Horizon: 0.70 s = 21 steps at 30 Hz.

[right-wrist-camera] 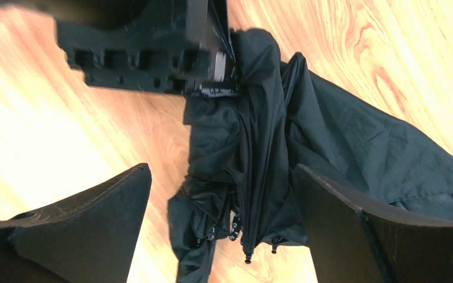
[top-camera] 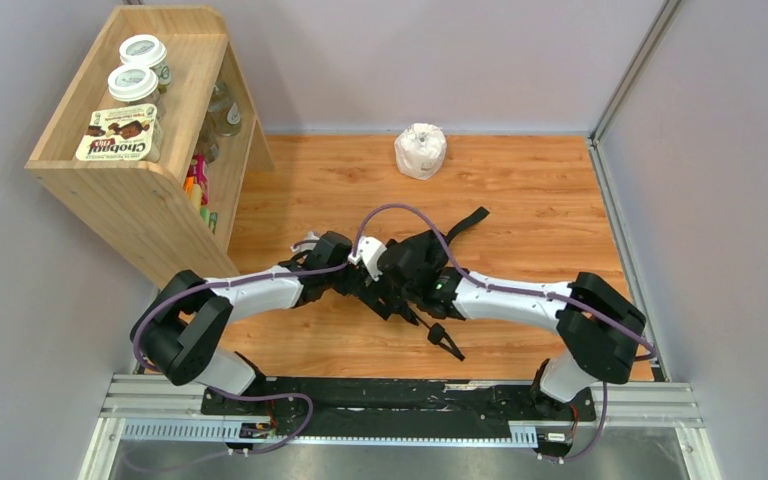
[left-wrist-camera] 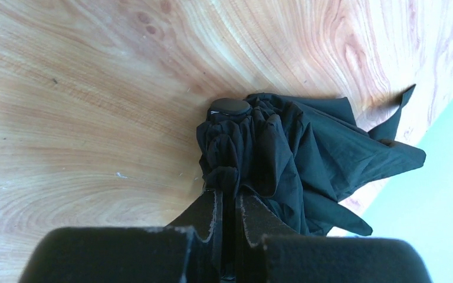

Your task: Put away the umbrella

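The black folding umbrella lies loosely bunched on the wooden table; its strap points to the back right and its shaft and handle to the front. In the left wrist view, my left gripper is shut on a fold of the umbrella's fabric, just below its round top cap. In the right wrist view, my right gripper is wide open, with a finger on each side of the canopy near the rib tips. The left gripper shows above it.
A wooden shelf unit stands at the back left with yogurt cups and a Chobani pack on top. A white paper roll sits at the back middle. Grey walls close in the table at the back and right.
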Tool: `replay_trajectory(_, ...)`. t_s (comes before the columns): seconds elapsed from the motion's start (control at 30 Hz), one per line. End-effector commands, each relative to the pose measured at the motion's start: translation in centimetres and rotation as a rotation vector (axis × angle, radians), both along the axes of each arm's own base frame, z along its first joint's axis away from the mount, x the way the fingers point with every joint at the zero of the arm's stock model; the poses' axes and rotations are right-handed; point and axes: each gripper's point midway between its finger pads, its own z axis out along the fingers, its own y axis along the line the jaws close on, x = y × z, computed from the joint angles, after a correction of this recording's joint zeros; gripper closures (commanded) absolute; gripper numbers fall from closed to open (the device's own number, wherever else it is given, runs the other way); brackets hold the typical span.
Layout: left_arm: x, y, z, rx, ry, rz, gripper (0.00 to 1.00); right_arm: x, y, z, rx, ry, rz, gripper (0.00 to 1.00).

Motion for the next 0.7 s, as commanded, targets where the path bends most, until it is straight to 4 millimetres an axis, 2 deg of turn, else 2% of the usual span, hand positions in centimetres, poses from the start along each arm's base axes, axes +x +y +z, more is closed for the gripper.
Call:
replay_trajectory(0.0,-5.4,4.3,-4.7,0.205,0.251,-0.006,1.00,1.2,-0.7,-2.1,-0.135,-0.163,-0.022,0.04)
replay_trajectory(0.1,-5.6,4.0,-4.7,0.191,0.268,-0.004,1.00,1.0,-1.4,-4.5,-0.193,-0.191,-0.043,0.06)
replay_trajectory(0.2,-5.8,3.8,-4.7,0.184,0.281,-0.007,1.00,2.1,-2.9,-6.0,-0.275,-0.232,-0.153,0.12)
replay_trajectory(0.23,-5.8,3.8,-4.6,0.183,0.282,-0.008,1.00,2.3,-3.4,-6.4,-0.295,-0.241,-0.175,0.19)
replay_trajectory(0.33,-5.8,3.9,-4.5,0.184,0.282,-0.006,1.00,2.0,-4.2,-7.6,-0.302,-0.207,-0.214,0.56)
replay_trajectory(0.47,-5.4,3.6,-4.0,0.178,0.253,-0.019,1.00,0.6,-5.2,-10.0,-0.293,-0.086,-0.235,0.94)
replay_trajectory(0.5,-4.9,3.3,-3.6,0.172,0.220,-0.041,1.00,0.2,-5.3,-10.6,-0.290,-0.048,-0.219,1.00)
replay_trajectory(0.57,-3.9,2.7,-2.7,0.170,0.157,-0.084,1.00,-1.5,-5.2,-12.3,-0.225,0.107,-0.191,1.00)
replay_trajectory(0.6,-3.1,2.6,-1.9,0.168,0.118,-0.098,0.96,-2.4,-5.1,-13.2,-0.214,0.192,-0.170,1.00)
replay_trajectory(0.67,-2.0,2.9,-0.6,0.188,0.049,-0.119,0.70,-3.9,-5.2,-14.3,-0.180,0.333,-0.144,1.00)
